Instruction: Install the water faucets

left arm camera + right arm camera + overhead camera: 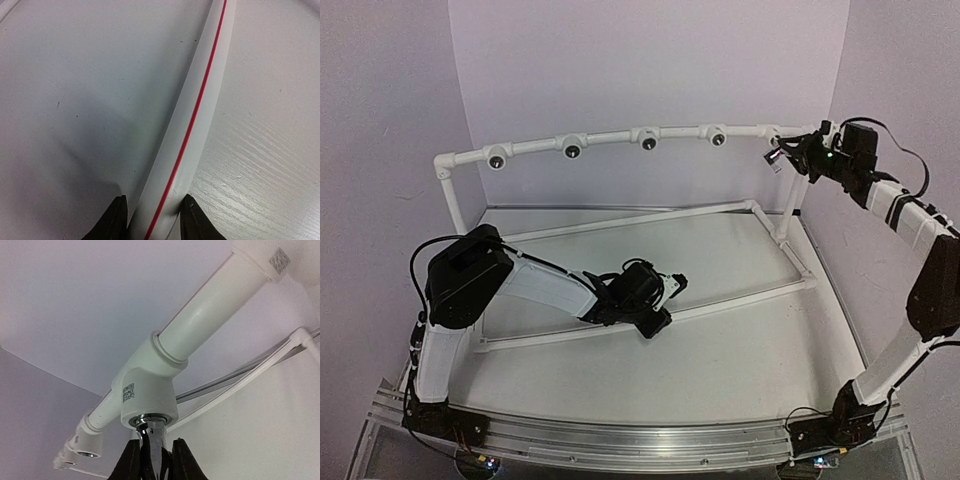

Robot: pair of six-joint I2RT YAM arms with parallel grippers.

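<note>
A shiny silver faucet [152, 437] sits with its end in the rightmost white tee fitting [147, 390] of the top pipe. My right gripper [152, 460] is shut on the faucet just below the fitting; in the top view it [782, 155] is at the frame's upper right corner, the faucet [775, 157] tiny there. My left gripper [152, 220] straddles the white base pipe with a red line [192, 125], its fingers touching both sides of it; in the top view it [665, 290] lies low on the table at that pipe [740, 300].
The white pipe frame has several more round fittings with dark holes [572, 150] along the top bar. Uprights stand at the left [450, 195] and right [790, 205]. Purple walls close in on three sides. The white tabletop [720, 350] lies inside and before the frame.
</note>
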